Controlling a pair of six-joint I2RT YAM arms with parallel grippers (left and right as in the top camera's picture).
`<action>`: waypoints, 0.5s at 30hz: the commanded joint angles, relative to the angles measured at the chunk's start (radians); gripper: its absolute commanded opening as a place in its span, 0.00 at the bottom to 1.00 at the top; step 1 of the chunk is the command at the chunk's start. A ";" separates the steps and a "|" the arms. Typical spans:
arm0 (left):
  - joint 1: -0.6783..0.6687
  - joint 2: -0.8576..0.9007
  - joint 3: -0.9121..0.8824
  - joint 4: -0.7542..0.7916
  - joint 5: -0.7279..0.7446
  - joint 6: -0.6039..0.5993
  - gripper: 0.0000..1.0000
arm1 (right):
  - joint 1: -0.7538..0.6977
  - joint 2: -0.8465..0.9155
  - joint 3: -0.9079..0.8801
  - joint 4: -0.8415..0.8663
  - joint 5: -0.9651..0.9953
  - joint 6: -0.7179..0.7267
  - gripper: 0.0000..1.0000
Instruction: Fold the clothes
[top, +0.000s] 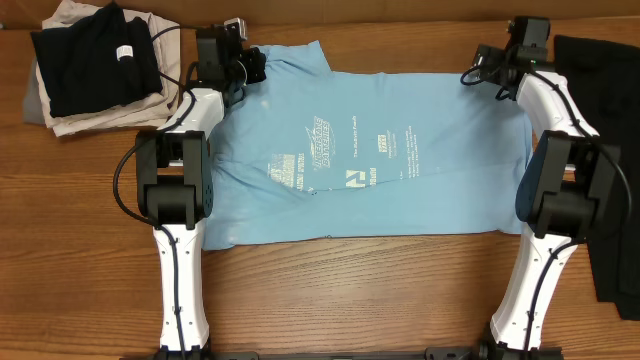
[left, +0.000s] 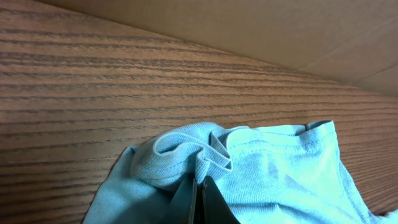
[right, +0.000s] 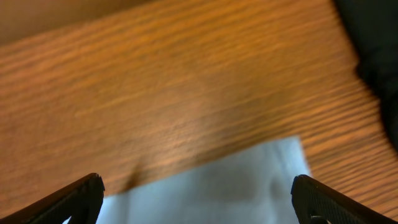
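Overhead: shirt (top: 400, 170) spread flat on table (top: 330, 290), white print up, light creases. Pile (top: 95, 65) lies off shirt's far-left corner. Left gripper (top: 245, 66) at shirt's far-left corner, right gripper (top: 478, 73) over far-right corner. Step, likely: taking far edge for first fold.

Left wrist: fingers (left: 208, 202) pinched tight on bunched blue fabric.

Right wrist: fingers (right: 81, 196) spread wide, empty, shirt's corner below between them. Next calls for: lower, pinch corner, then draw far edge over shirt evenly with both arms.

A brown wood-grain counter (top: 330, 290) spreads beneath my left fingers (left: 208, 202); ahead of them, past its far edge, rises a plain tan panel (left: 280, 31).
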 joint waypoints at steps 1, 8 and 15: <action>-0.003 0.026 0.020 -0.004 0.023 -0.020 0.04 | -0.021 0.022 0.009 0.035 0.049 0.004 1.00; -0.003 0.026 0.020 -0.002 0.023 -0.020 0.04 | -0.029 0.080 0.009 0.075 0.050 0.050 1.00; -0.003 0.026 0.020 -0.004 0.023 -0.020 0.04 | -0.045 0.101 0.009 0.081 0.049 0.057 1.00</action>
